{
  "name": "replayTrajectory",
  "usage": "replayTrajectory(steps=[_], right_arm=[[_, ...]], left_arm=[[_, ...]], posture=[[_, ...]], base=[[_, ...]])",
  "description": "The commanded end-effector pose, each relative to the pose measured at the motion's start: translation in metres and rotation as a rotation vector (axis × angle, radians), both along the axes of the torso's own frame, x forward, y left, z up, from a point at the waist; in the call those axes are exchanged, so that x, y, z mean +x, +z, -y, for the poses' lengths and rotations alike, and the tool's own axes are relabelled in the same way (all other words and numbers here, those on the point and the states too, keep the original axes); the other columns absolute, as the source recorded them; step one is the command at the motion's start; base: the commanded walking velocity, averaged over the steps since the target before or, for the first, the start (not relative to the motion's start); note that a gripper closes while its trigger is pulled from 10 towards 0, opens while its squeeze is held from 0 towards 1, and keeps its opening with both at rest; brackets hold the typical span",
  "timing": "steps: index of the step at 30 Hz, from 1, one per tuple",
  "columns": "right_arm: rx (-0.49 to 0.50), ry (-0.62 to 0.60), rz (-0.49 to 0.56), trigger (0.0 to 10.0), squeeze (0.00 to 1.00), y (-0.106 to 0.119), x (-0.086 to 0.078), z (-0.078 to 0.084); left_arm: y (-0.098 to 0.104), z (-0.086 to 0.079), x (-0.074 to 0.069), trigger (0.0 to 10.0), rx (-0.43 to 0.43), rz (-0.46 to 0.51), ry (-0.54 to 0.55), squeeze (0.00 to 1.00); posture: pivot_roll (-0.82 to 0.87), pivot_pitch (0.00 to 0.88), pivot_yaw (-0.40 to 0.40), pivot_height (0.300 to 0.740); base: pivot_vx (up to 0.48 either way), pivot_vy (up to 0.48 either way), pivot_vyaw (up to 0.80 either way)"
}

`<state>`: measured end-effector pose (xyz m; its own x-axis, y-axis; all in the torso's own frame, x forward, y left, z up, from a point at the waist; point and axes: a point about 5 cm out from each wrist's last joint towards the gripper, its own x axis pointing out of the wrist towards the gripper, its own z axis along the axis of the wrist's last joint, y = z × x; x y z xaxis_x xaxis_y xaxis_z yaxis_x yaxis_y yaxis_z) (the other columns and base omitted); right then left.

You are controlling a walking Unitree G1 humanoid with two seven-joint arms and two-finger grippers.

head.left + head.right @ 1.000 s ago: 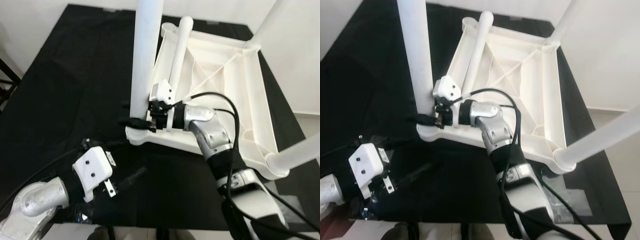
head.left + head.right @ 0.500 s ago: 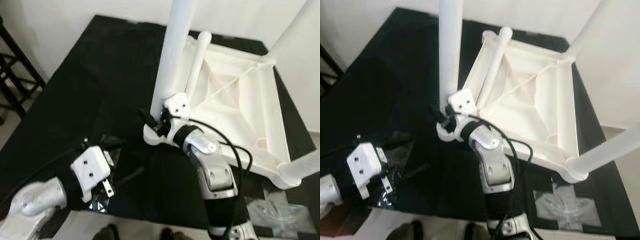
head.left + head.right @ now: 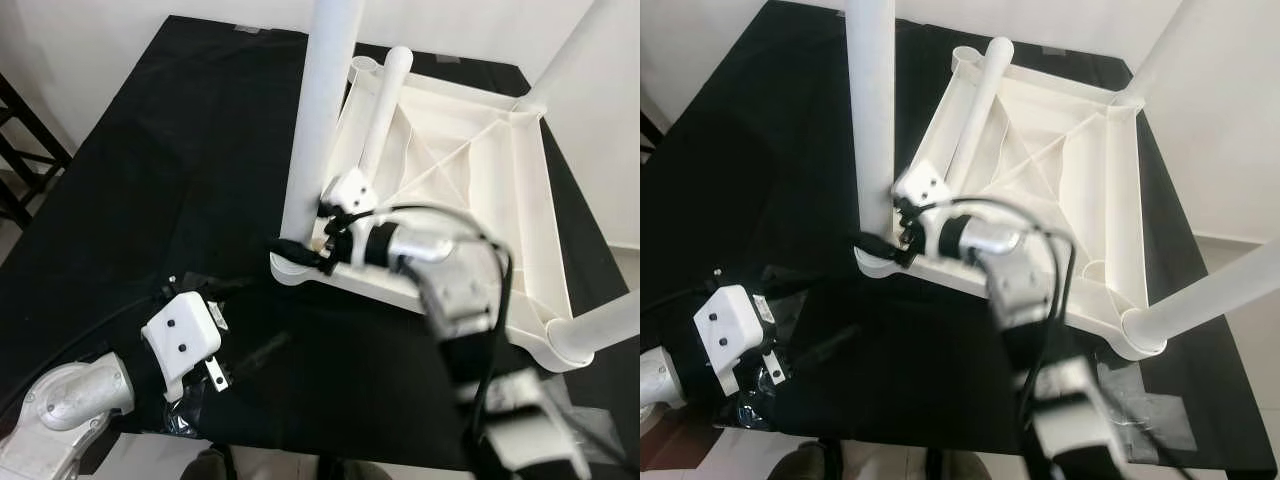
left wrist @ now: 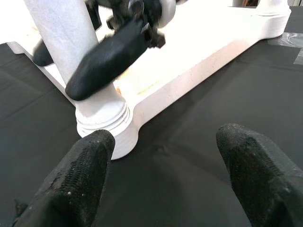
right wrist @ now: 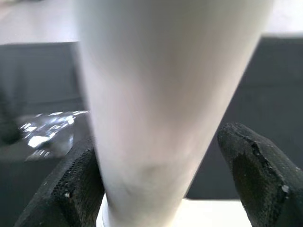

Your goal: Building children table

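straddling the upright white table leg [image 3: 318,120] near its socket, right gripper [image 3: 300,250] with fingers either side, contact unclear. lying upside down on black cloth [image 3: 150,180], white table top [image 3: 500,200] at 1 o'clock. hovering at 7 o'clock, left gripper [image 4: 161,184] spread wide, holding nothing.

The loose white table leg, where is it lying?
The loose leg lies inside the upturned white tabletop, along its left rim, just beyond the upright leg at the right hand.

The upright table leg [image 3: 318,110] is cut off above; right forearm [image 3: 468,300] blurred.
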<state>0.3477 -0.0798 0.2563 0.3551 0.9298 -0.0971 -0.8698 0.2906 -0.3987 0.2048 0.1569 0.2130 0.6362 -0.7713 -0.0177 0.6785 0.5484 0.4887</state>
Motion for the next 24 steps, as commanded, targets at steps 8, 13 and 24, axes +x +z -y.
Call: replayTrajectory(steps=[8,13,24], right_arm=[[-0.17,0.311,-0.041,10.0,0.0,0.0,0.001,-0.001],[-0.152,0.305,-0.021,2.2,0.0,0.01,0.007,-0.008],[-0.116,0.384,-0.04,0.0,0.0,0.006,0.008,-0.005]], left_arm=[[-0.001,0.002,-0.003,10.0,0.013,-0.015,-0.017,0.0],[-0.001,0.001,-0.004,10.0,0.015,-0.017,-0.014,0.0],[-0.001,0.001,-0.005,10.0,0.013,-0.019,-0.014,0.0]], posture=[[0.16,0.286,-0.135,0.74],[0.16,0.296,-0.136,0.74],[0.15,0.297,-0.137,0.74]], base=[[0.0,0.0,0.0],[0.0,0.0,0.0],[0.0,0.0,0.0]])
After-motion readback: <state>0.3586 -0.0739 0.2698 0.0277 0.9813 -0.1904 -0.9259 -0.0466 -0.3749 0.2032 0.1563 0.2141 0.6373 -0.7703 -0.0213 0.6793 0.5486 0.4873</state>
